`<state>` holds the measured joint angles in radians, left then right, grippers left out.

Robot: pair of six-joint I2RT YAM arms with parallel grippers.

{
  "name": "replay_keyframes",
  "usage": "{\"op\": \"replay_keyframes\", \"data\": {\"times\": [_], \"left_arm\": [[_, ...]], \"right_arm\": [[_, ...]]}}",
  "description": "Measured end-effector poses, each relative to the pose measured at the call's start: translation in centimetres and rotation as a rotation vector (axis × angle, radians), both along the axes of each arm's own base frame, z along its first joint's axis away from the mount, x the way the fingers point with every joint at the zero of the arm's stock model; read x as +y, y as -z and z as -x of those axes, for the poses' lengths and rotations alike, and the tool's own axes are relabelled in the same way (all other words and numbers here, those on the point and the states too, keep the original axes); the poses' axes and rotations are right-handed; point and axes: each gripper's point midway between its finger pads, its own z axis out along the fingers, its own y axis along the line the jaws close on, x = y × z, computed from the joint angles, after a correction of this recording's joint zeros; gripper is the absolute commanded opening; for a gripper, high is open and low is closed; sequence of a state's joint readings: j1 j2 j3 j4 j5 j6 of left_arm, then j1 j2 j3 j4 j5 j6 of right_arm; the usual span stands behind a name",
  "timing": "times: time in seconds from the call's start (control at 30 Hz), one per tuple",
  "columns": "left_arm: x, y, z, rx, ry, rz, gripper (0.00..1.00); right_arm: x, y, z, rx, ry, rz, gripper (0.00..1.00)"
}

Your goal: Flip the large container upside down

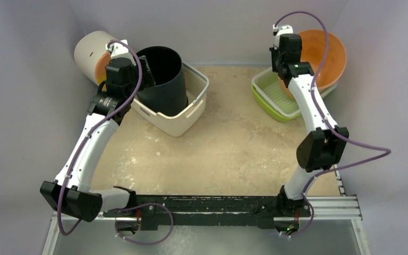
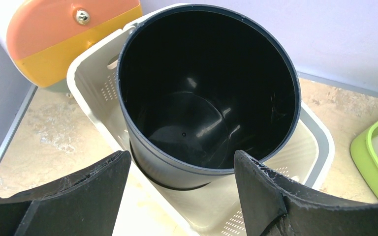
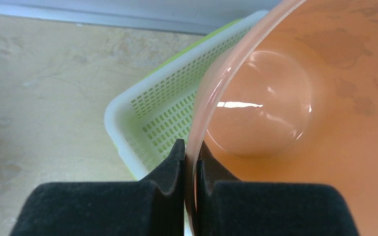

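A large black bucket [image 1: 162,79] [image 2: 206,98] stands mouth up and empty inside a cream basket [image 1: 183,119] [image 2: 320,137]. My left gripper [image 1: 144,71] [image 2: 182,157] hovers open at the bucket's near-left rim, one finger to each side and neither touching it. At the back right a large orange bowl [image 1: 326,53] [image 3: 295,98] is tilted up on edge over a green slotted basket [image 1: 271,93] [image 3: 162,113]. My right gripper [image 1: 282,77] [image 3: 191,147] is shut on the bowl's rim, one finger inside and one outside.
A white cylinder with an orange lid [image 1: 93,53] [image 2: 64,34] lies on its side in the back left corner, close behind the left wrist. Walls close in the back and both sides. Beige tabletop [image 1: 234,149] lies between the two baskets.
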<state>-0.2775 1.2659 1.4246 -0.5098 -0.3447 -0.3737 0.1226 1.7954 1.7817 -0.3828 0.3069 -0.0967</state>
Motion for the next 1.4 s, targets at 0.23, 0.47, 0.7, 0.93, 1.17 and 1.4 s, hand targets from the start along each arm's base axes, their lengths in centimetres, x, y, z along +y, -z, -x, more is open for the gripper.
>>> {"op": "replay_keyframes", "data": {"times": [0.23,0.47,0.7,0.93,1.17,1.4], "left_arm": [[0.1,-0.5,0.1,-0.02,-0.004,0.004,0.77],[0.3,-0.6,0.1,-0.023,-0.012,0.002,0.77],[0.4,-0.6,0.2,-0.023,-0.018,0.0,0.77],[0.4,-0.6,0.2,-0.024,-0.021,-0.001,0.77],[0.7,-0.7,0.5,-0.027,-0.028,-0.001,0.77],[0.9,-1.0,0.9,-0.034,-0.036,-0.002,0.77]], "right_arm": [[3.2,-10.5,4.6,-0.176,-0.098,-0.05,0.0],[10.3,-13.2,9.2,-0.174,-0.346,-0.181,0.0],[15.8,-8.2,14.1,0.032,-0.571,-0.356,0.0],[19.5,-6.1,20.0,0.18,-0.788,-0.516,0.0],[22.0,-3.1,24.5,0.371,-0.939,-0.672,0.0],[23.7,-2.5,27.4,0.483,-1.064,-0.825,0.0]]}}
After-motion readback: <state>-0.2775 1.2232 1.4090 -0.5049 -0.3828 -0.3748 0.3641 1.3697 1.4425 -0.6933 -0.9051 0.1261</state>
